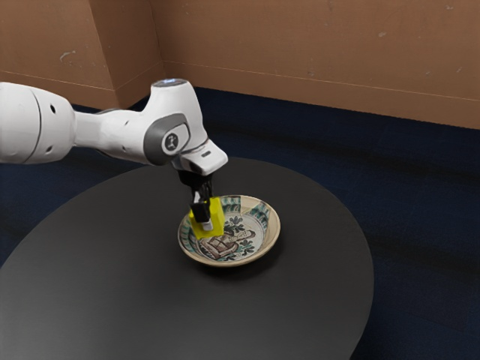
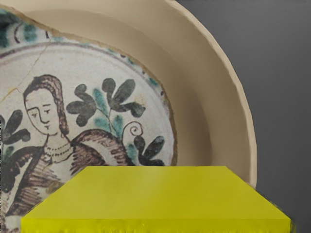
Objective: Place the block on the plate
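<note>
my gripper [image 1: 205,216] is clamped on the yellow block [image 1: 217,213], one finger on each side. in the exterior view, the block is at the plate's [image 1: 271,238] ten o'clock, a little tilted.

Block [image 1: 217,214]: plain yellow. Plate [image 2: 223,97]: tan rim, partly patterned teal and cream; off-white centre with brown-haired painted figure, dark and teal leaves, one spiral. Table [image 1: 135,285]: dark grey. Floor [image 1: 420,195]: deep blue. Wall [image 1: 300,45]: orange-brown. Arm [image 1: 112,131]: white, grey joint cover.

exterior: side, high, far; wrist: downward, close; 2 share plate [image 2: 223,97]
</note>
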